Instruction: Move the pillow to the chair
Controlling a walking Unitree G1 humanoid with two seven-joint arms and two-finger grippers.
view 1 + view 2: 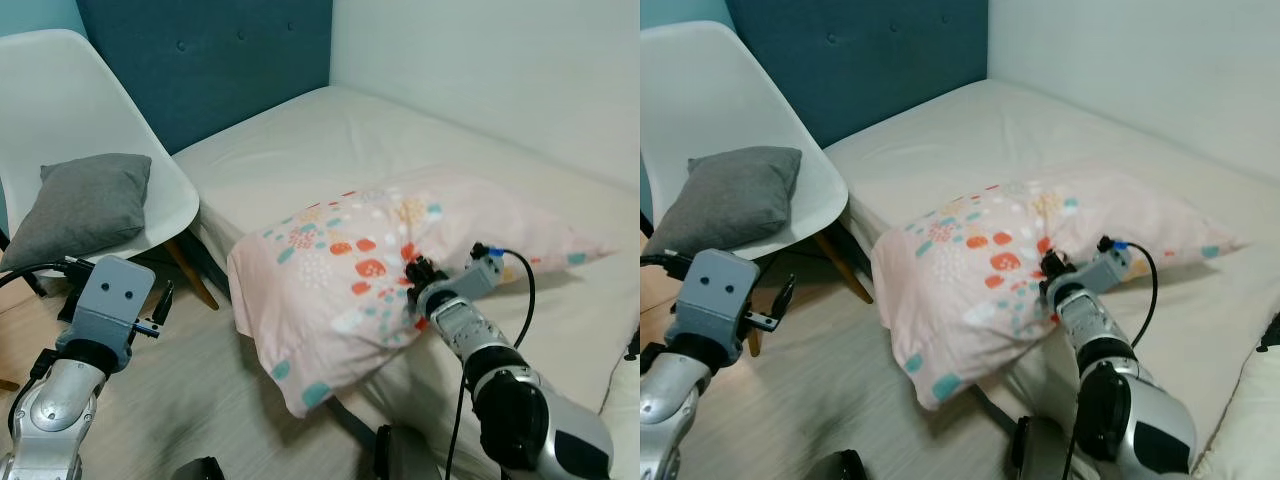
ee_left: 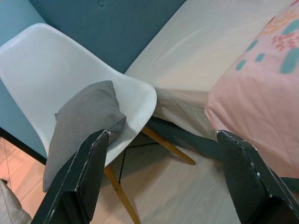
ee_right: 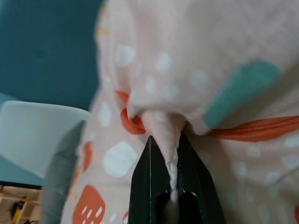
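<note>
Right pincer (image 3: pixel 169 154) pinches pillow (image 1: pixel 340 290) fabric — chair (image 2: pixel 56 70) beside.

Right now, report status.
Right gripper shut on pink pillow, half off the bed. Left gripper open, idle. Grey cushion occupies the chair.

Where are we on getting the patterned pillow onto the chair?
Done: the right gripper is shut on a fold of the pink pillow. In hand: the pillow hangs over the edge of the bed, bunched at the grip. Left: carry it to the white chair, where a grey cushion already lies on the seat. The left gripper is open, facing the chair.
</note>
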